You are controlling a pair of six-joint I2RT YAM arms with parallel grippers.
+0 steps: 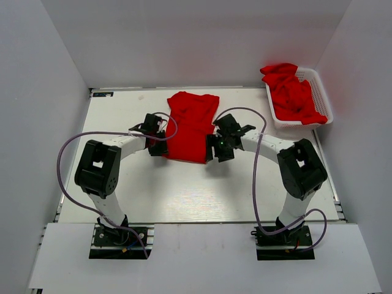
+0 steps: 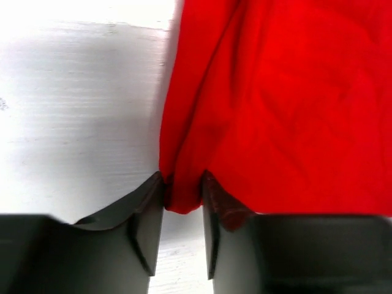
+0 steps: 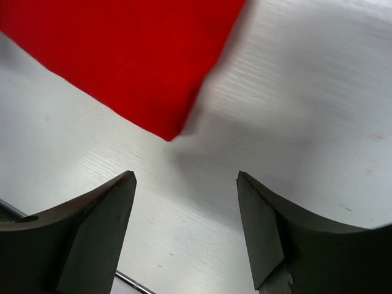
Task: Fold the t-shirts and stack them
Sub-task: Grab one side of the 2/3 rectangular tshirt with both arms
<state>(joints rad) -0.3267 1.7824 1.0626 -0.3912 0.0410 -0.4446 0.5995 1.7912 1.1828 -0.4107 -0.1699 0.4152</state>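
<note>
folded t-shirt (image 1: 191,125): flat on table (image 1: 184,190), middle of far edge | left gripper (image 2: 182,184): pinching its near-left corner | right gripper (image 3: 185,176): jaws apart, just short of near-right corner, not touching | heap of t-shirts (image 1: 293,95): in basket (image 1: 320,86) by far right corner

Left tool (image 2: 184,187) clamped on t-shirt (image 2: 275,110) corner, right tool (image 3: 187,177) spread wide, angled downward.

Red cloth on white
The spread t-shirt (image 1: 191,125) is showing plain bright red — the heaped t-shirts (image 1: 291,92) far right are showing the same red inside a white lattice basket (image 1: 324,98).
</note>
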